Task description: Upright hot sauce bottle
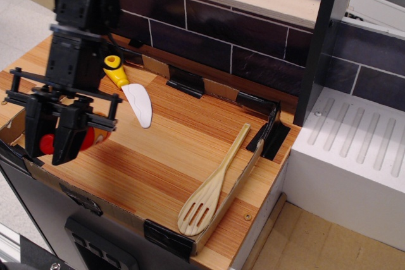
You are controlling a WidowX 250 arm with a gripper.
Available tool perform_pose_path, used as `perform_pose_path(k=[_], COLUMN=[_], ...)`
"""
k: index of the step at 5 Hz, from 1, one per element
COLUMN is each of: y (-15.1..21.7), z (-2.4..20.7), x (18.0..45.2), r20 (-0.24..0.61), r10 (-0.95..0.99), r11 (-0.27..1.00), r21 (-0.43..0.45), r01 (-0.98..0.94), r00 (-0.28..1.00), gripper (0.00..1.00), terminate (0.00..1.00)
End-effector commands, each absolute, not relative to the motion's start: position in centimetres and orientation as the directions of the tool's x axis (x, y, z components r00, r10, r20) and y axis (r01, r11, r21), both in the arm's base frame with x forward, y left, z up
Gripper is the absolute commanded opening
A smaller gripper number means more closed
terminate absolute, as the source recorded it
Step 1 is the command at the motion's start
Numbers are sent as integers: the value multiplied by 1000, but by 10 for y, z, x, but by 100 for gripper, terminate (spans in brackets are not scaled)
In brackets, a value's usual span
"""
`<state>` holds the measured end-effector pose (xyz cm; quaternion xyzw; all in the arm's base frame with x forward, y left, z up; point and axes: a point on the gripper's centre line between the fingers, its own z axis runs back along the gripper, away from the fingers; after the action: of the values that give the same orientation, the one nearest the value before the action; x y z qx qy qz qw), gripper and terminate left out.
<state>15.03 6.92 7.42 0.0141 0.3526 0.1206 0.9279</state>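
Note:
The hot sauce bottle [47, 144] is at the front left corner of the wooden counter [158, 156]. Only its red cap end and a bit of its red body and orange label show. My black gripper [49, 151] points down over it, with its fingers [68, 137] standing on either side of the bottle's narrow end. I cannot tell whether the fingers touch it.
A yellow-handled white toy knife [136, 99] lies just behind the gripper. A slotted wooden spoon [212, 188] leans on the counter's right rim. A dark tiled wall [209, 30] runs along the back. A white ribbed drainboard [354, 150] lies to the right.

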Motion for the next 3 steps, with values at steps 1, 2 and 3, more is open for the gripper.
perform_pose_path(k=[1, 2, 3], y=[64, 56, 50], z=[90, 93, 93], x=[159, 152, 148], r20=[-814, -883, -918], r10=[262, 251, 250], r11=[951, 940, 930], r21=[126, 125, 138], r01=[-282, -317, -341], r00=[519, 396, 310], gripper=[0, 0, 0], terminate=[0, 0, 0])
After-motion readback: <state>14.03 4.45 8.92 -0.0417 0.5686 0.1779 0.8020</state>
